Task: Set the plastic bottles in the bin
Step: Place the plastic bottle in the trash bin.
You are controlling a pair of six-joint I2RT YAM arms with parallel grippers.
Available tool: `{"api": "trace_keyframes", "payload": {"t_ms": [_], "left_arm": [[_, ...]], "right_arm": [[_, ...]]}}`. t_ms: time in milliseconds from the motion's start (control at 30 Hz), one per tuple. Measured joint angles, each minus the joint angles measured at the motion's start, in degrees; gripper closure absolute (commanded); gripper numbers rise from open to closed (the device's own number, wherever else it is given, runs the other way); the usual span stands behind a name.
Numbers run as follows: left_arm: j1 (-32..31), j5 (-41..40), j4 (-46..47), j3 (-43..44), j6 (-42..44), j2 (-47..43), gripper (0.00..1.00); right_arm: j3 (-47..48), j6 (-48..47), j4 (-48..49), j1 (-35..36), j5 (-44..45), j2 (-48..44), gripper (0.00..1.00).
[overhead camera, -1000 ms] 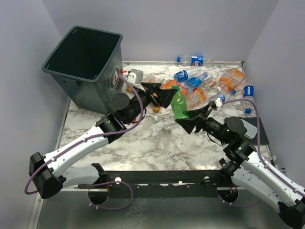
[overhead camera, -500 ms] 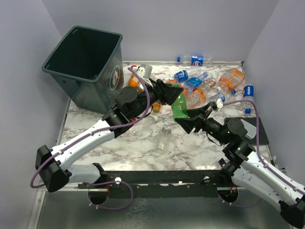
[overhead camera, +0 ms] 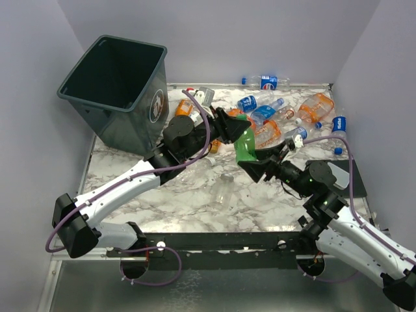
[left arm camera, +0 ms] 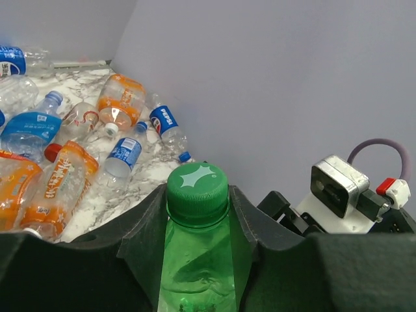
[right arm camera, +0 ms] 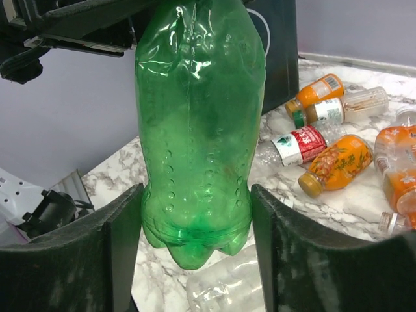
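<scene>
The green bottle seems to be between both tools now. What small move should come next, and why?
Probably the right tool should open a little. The left tool sits closed around the green bottle at its neck, while the right one grips its base, so letting go would free the left arm to carry it to the bin.

Plain pale lilac-grey walls (overhead camera: 260,32) close three sides, evenly lit with soft shadows. Tabletop (overhead camera: 182,195) is white marble pattern with grey veining. A black bar (overhead camera: 221,242) runs along its near edge.
</scene>
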Motion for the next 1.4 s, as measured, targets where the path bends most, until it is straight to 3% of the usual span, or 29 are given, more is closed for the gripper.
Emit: {"api": "trace_keyframes", "payload": {"t_ms": [67, 133, 167, 500, 767, 1000, 1133, 1300, 1400], "left_arm": [[0.0, 0.13, -0.44, 0.02, 0.57, 0.0, 0.98], [-0.07, 0.2, -1.16, 0.04, 1.4, -0.02, 1.0], [-0.09, 0.17, -1.44, 0.04, 1.9, -0.02, 1.0], [-0.07, -4.79, -8.9, 3.72, 13.4, -2.84, 1.0], [-0.07, -24.65, -10.38, 11.69, 34.53, -9.03, 1.0], [1.01, -45.07, 0.81, 15.1, 57.05, -7.23, 1.0], [7.3, -49.9, 4.76, 16.87, 62.38, -3.28, 1.0], [21.99, -52.06, 6.16, 18.51, 57.99, 0.33, 1.0], [26.32, -52.22, 6.8, 18.88, 54.21, 1.09, 1.0]], "right_arm": [[0.15, -0.09, -0.61, 0.02, 0.02, 0.15, 0.16], [0.76, -0.04, -1.84, 0.04, 0.04, 0.52, 0.02], [1.29, -0.24, -2.86, 0.04, 0.04, 0.76, 0.0], [10.14, -0.07, -13.88, 0.04, 0.04, 1.03, 0.0], [17.22, 0.0, -21.59, 0.04, 3.67, 0.22, 0.0], [13.7, 0.74, -22.25, 0.04, 12.72, -0.33, 0.0], [11.41, 1.79, -23.52, 0.04, 17.66, 0.68, 0.0], [9.9, 4.52, -24.85, 0.04, 22.32, 1.22, 0.0], [8.85, 6.16, -25.11, 0.04, 23.71, 1.09, 0.0]]}}
